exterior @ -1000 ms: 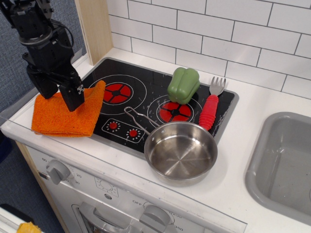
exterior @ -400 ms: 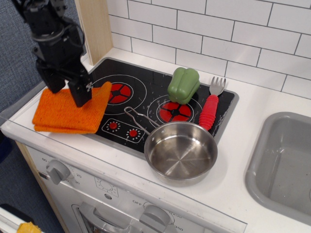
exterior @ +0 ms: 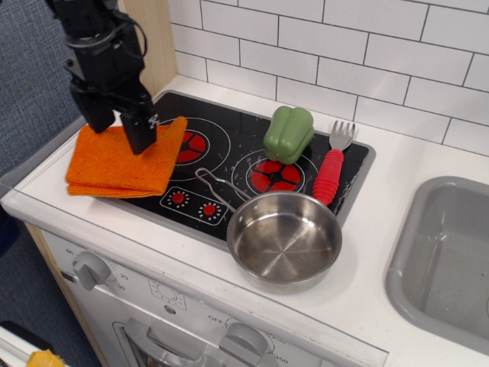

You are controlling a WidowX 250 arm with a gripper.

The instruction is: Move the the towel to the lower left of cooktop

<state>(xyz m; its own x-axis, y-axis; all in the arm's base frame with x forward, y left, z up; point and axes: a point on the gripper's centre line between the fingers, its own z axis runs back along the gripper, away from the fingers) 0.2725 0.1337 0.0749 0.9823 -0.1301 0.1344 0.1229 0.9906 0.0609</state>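
The orange knitted towel (exterior: pixel 114 167) hangs folded at the left end of the black cooktop (exterior: pixel 237 145). Its right edge overlaps the left red burner, and its left part is over the white counter. My black gripper (exterior: pixel 118 136) comes down from above onto the towel's back edge. Its two fingers (exterior: pixel 141 134) pinch the cloth and hold that edge slightly raised. The towel's front part is near the cooktop's front left corner.
A green pepper (exterior: pixel 289 134) stands on the cooktop's back middle. A fork with a red handle (exterior: pixel 330 172) lies at its right. A steel pan (exterior: pixel 284 238) overlaps the cooktop's front edge. A grey sink (exterior: pixel 451 260) is at the right. A wooden post (exterior: pixel 149 42) stands behind the gripper.
My gripper has moved right and toward the back with the towel. The towel has shifted from the counter corner partly onto the cooktop and now covers part of the left burner.
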